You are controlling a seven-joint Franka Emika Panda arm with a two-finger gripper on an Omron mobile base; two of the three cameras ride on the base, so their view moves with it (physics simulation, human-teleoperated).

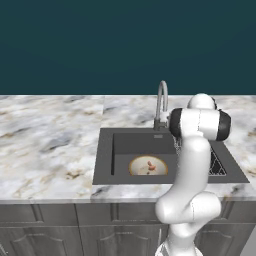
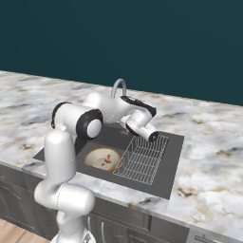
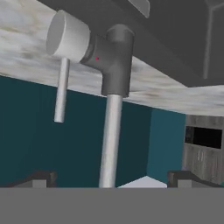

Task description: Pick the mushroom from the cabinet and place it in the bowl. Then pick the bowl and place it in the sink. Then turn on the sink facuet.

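The bowl point(image 1: 136, 165) point(image 2: 96, 160), tan-rimmed and cream inside, lies in the left half of the dark sink point(image 1: 103, 160) point(image 2: 173, 161). The tiny mushroom point(image 1: 150, 164) point(image 2: 108, 159) rests inside it. The silver sink faucet point(image 1: 161, 100) point(image 2: 118, 88) rises at the basin's back edge. The hand view is rolled upside down. In it, my gripper point(image 3: 113, 179) is open, its two tips on either side of the faucet's stem point(image 3: 109, 140), close to the dark base block point(image 3: 114, 57) and its pale handle point(image 3: 68, 35). What looks like the grey wood-grain cabinet point(image 3: 203, 151) shows far off at the right.
A wire-grid rack point(image 2: 142, 159) point(image 1: 216, 165) fills the sink's right half, under my forearm. Marble counter point(image 1: 50, 140) spreads to both sides, with a dark teal wall behind. Grey drawer fronts point(image 1: 50, 215) run below the counter's front edge.
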